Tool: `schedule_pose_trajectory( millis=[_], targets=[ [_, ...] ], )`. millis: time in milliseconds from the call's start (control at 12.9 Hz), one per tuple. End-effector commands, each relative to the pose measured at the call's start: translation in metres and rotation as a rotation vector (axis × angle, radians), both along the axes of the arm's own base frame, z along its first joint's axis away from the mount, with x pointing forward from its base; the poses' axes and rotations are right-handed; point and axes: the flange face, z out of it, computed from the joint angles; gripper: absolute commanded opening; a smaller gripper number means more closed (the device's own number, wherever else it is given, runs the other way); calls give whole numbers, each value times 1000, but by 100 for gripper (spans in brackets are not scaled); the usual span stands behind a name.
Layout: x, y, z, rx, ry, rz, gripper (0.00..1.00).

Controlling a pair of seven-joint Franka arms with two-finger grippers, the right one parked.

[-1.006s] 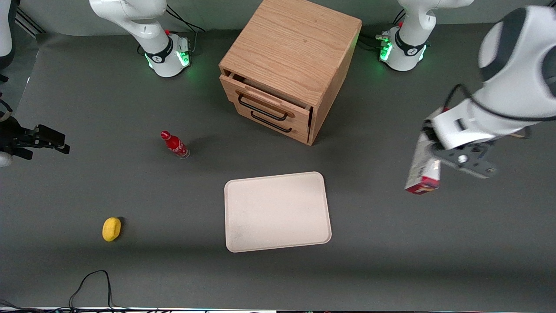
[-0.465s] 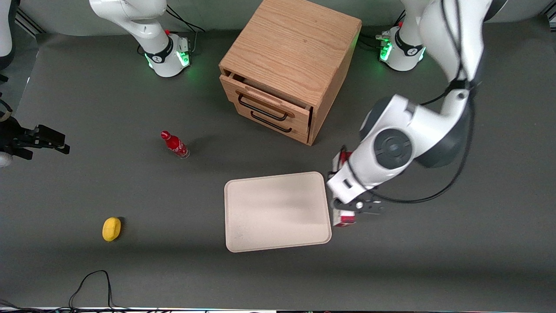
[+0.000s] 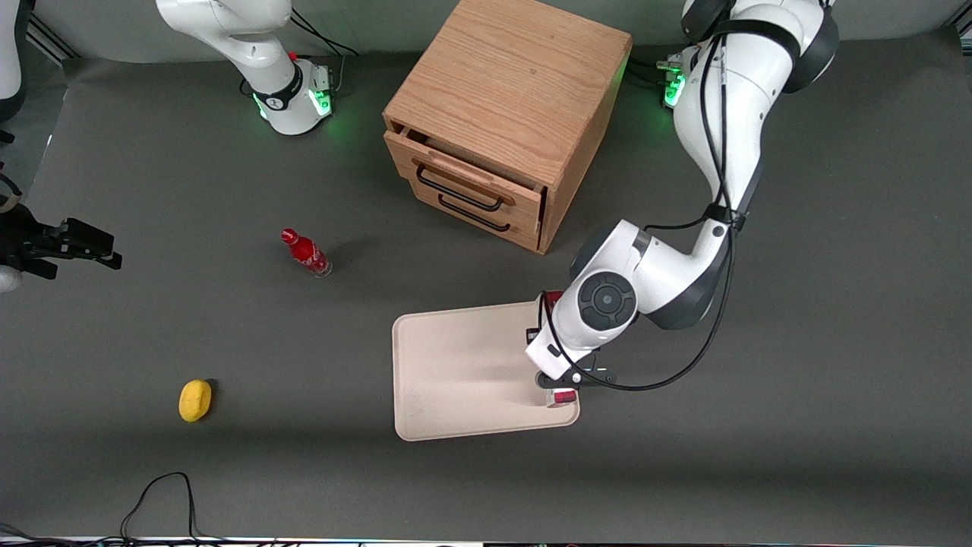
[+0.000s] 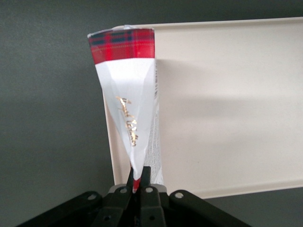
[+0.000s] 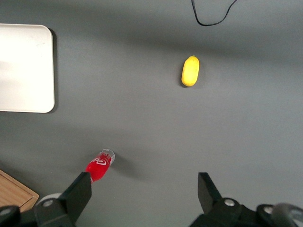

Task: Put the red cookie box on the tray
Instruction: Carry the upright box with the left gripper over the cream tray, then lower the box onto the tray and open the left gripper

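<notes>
Gripper [image 4: 138,178] pinches red cookie box [image 4: 129,111] around mid-length; box hangs over tray [image 3: 456,365] edge nearest working arm, not yet set down. Carton looks light, thin-walled, crushable; long body could swing, so mid-length grip helps steady it. Front view hides most of box under arm; wrist view shows tartan end and box straddling tray rim.

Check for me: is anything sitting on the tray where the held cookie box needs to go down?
Nothing visible. The gripper holds the red cookie box over the tray edge toward the working arm's end; the tray surface in view is bare.
</notes>
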Motion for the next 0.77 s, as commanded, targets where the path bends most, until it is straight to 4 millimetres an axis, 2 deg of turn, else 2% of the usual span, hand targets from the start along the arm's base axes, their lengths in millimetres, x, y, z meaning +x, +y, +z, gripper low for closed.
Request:
schedule_pose_trajectory(
  millis=[0, 465, 542, 619, 697],
  targets=[
    [6, -9, 3, 20, -48, 41, 0],
    [5, -9, -7, 34, -48, 42, 0],
    [5, -9, -8, 35, -47, 42, 25],
    [4, -8, -10, 43, -48, 36, 95],
    [5, -8, -10, 50, -52, 34, 100]
  ],
)
